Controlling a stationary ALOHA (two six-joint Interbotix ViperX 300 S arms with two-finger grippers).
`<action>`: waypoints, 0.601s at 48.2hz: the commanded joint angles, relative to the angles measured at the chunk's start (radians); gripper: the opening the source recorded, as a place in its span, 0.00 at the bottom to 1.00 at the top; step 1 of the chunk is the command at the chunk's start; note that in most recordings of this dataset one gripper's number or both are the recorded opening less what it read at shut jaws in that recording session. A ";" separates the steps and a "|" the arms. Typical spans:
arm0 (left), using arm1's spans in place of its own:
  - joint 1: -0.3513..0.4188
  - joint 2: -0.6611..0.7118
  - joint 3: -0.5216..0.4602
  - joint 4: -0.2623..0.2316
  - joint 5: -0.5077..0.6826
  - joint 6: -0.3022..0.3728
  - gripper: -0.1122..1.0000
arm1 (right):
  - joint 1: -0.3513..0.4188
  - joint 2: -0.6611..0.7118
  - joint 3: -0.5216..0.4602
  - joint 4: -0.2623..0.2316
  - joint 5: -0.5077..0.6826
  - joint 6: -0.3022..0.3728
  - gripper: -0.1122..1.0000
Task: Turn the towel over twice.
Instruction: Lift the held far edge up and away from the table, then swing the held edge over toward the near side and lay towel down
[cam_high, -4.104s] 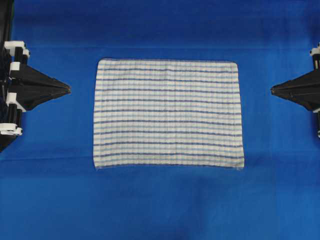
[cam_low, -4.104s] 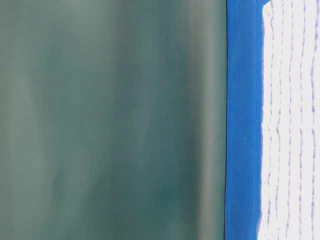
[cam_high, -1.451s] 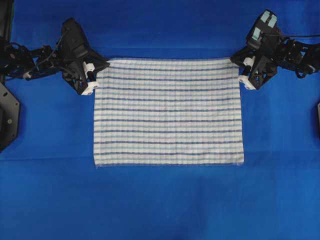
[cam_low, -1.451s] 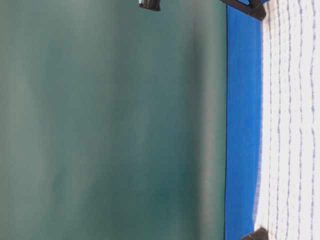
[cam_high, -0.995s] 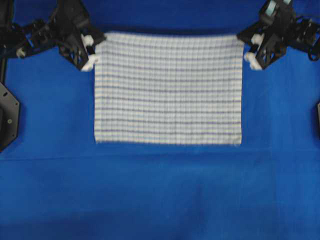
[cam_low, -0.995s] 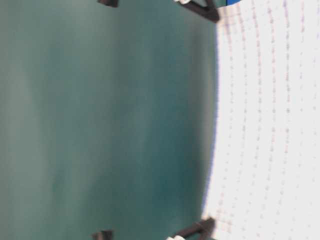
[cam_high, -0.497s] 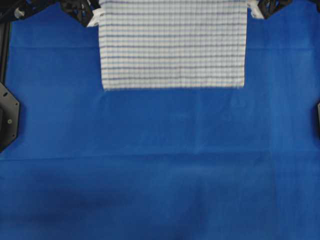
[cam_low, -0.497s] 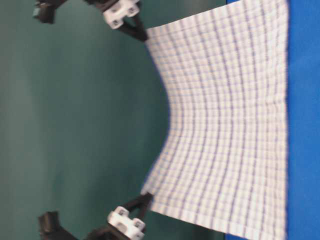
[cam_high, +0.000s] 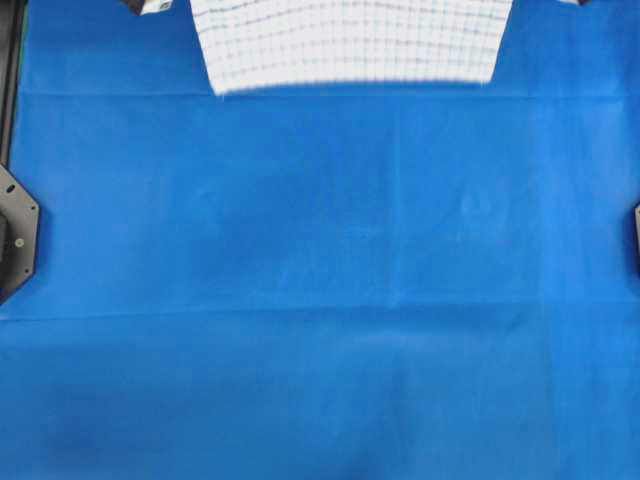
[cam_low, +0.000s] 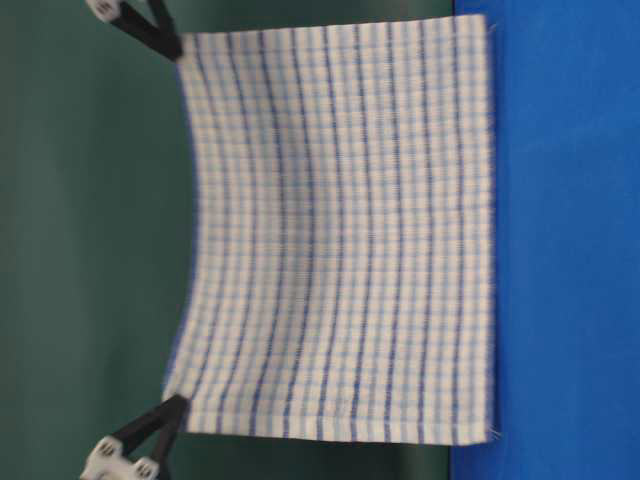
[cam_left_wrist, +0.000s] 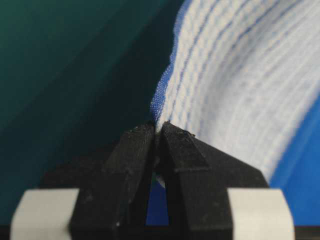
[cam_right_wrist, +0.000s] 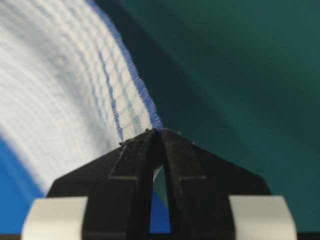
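The towel (cam_low: 340, 230) is a thin rectangular cloth, white with dark-blue and light-blue stripes crossed by a faint grid weave, its edges finely frayed. It hangs spread out like a curtain in front of a dull green backdrop (cam_low: 80, 240), held by its two upper corners; the top hem sags in a shallow curve between them, and the bottom hem lies at the far edge of the smooth, plain blue sheet (cam_high: 320, 280) that covers the table. Whether that hem touches the sheet cannot be told. In the overhead view just a blurred strip of the towel shows at the top edge.

Four seconds ago the towel lay flat in the middle of the sheet with both arms parked at the sides. A second and a half ago the jaws had its two far corners on the table. Since then the cloth has been lifted and drawn toward the far edge, and most of the sheet is now bare.

The left gripper (cam_left_wrist: 159, 131), matt black plastic with white blocks behind the fingers, has its jaws pinched together on one upper corner of the towel, the cloth fanning away from the tips. The right gripper (cam_right_wrist: 159, 132), of the same build, has its jaws closed on the other upper corner in the same way.
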 joint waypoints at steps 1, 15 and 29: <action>-0.041 -0.046 0.017 -0.002 -0.002 -0.002 0.13 | 0.025 -0.052 0.009 0.003 0.011 0.006 0.19; -0.233 -0.126 0.127 -0.002 0.055 -0.055 0.13 | 0.183 -0.149 0.121 0.035 0.107 0.049 0.19; -0.417 -0.097 0.221 -0.006 0.158 -0.083 0.13 | 0.370 -0.144 0.268 0.046 0.092 0.175 0.19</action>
